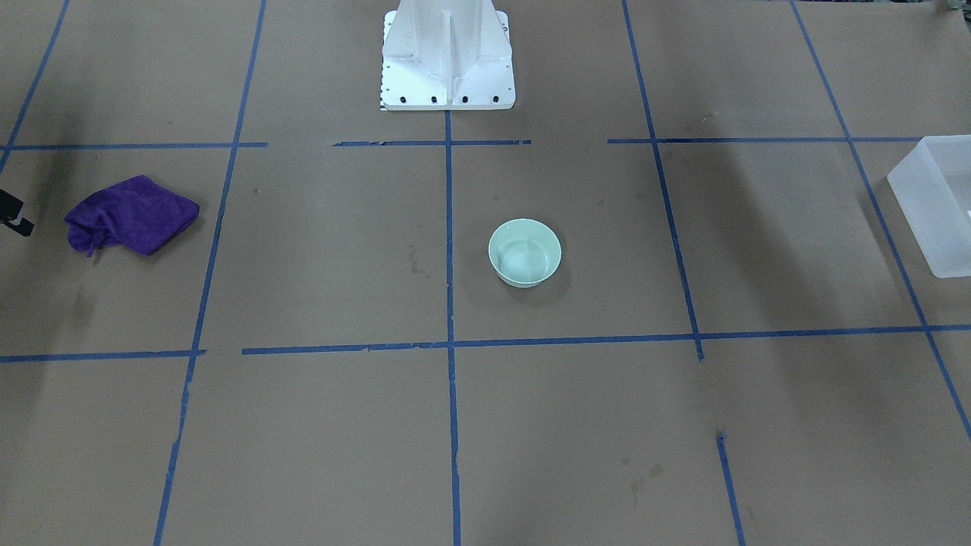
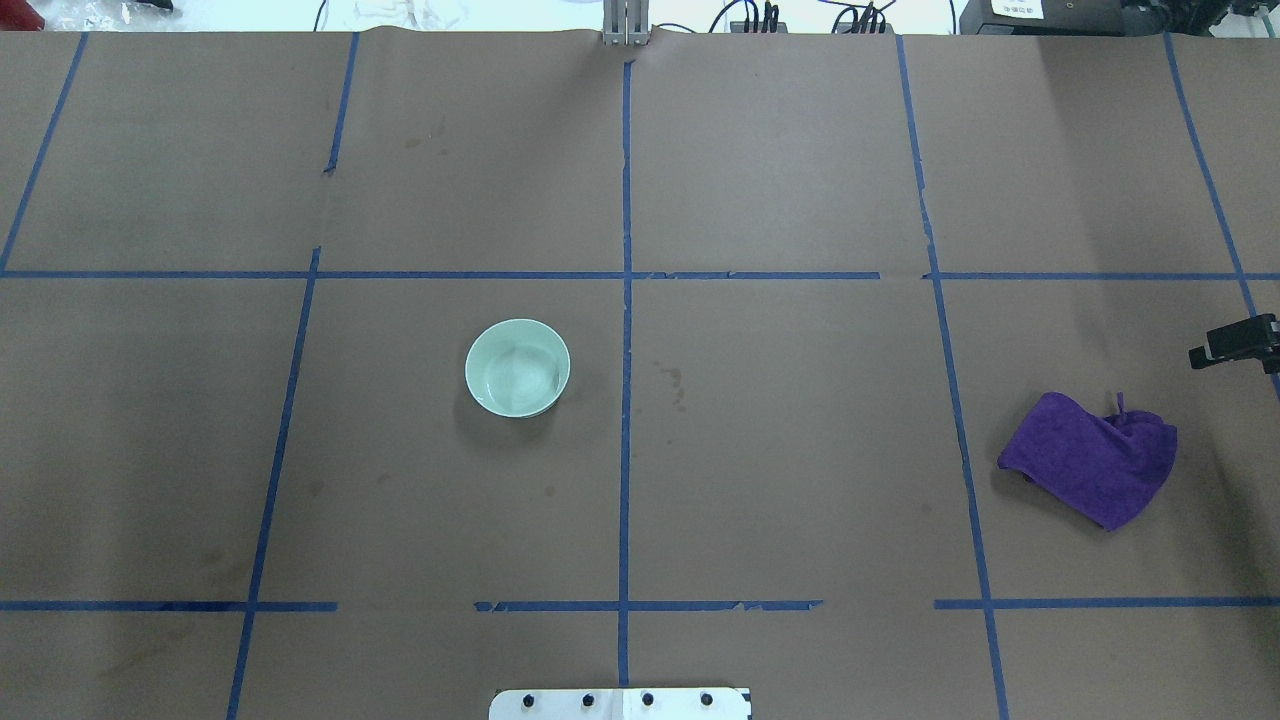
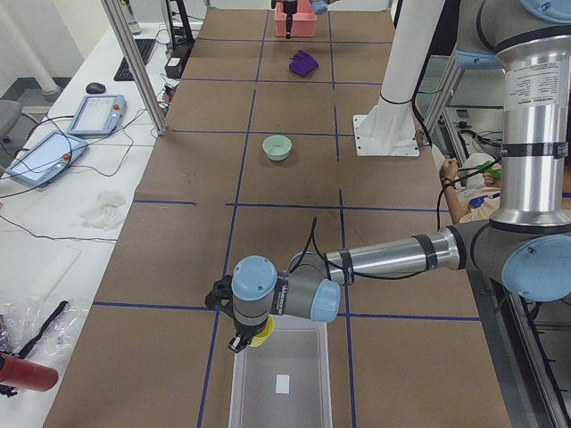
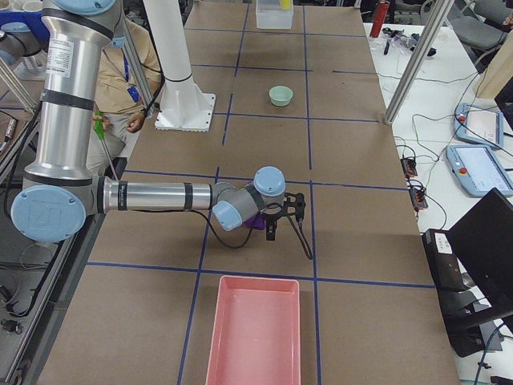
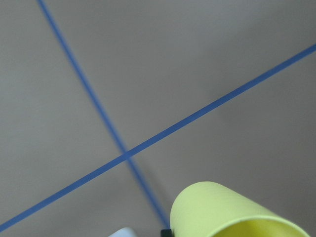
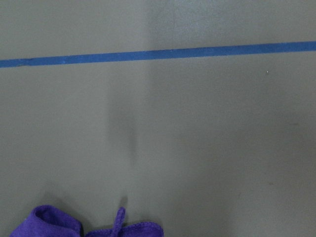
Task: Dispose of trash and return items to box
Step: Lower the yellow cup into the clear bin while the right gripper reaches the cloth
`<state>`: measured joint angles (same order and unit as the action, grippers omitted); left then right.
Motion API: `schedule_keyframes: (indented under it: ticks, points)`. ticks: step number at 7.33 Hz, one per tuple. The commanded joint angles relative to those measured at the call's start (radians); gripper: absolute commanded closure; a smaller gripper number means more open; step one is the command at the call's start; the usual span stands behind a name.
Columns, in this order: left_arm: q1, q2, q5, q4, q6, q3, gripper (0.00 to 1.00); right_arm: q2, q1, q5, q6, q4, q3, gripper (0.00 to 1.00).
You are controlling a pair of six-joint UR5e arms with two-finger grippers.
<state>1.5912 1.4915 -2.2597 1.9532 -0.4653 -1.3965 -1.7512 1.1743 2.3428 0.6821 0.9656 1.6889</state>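
The yellow cup (image 5: 232,212) fills the bottom of the left wrist view, held in my left gripper (image 3: 252,340). In the exterior left view the cup (image 3: 261,333) hangs at the far rim of the frosted box (image 3: 281,379). The box also shows at the right edge of the front view (image 1: 937,205). The mint-green bowl (image 2: 517,367) stands upright and empty mid-table, far from both grippers. My right gripper (image 2: 1215,352) is open and empty, just beyond a purple cloth (image 2: 1090,458).
A pink tray (image 4: 255,329) lies at the table end on my right. The white robot base (image 1: 447,68) stands at the table's middle edge. Blue tape lines cross the brown paper. An operator sits beside the base.
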Motion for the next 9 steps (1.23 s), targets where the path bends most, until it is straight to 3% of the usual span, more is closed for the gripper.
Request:
schedule_keyframes:
  ticks: [1,3,4,9]
  points:
    - [0.004,-0.016,0.0,-0.01,-0.001,0.076,1.0,-0.031,-0.016,-0.011,0.023,-0.011,0.011,0.0]
    - [0.004,-0.052,-0.001,-0.01,0.0,0.071,1.0,-0.056,-0.025,-0.004,0.042,-0.011,0.034,0.0]
    - [0.004,-0.054,-0.001,-0.01,0.01,0.076,1.0,-0.056,-0.085,-0.01,0.159,-0.011,0.075,0.0]
    - [-0.002,-0.047,-0.003,0.003,0.062,0.068,0.99,-0.015,-0.321,-0.164,0.384,-0.05,0.086,0.0]
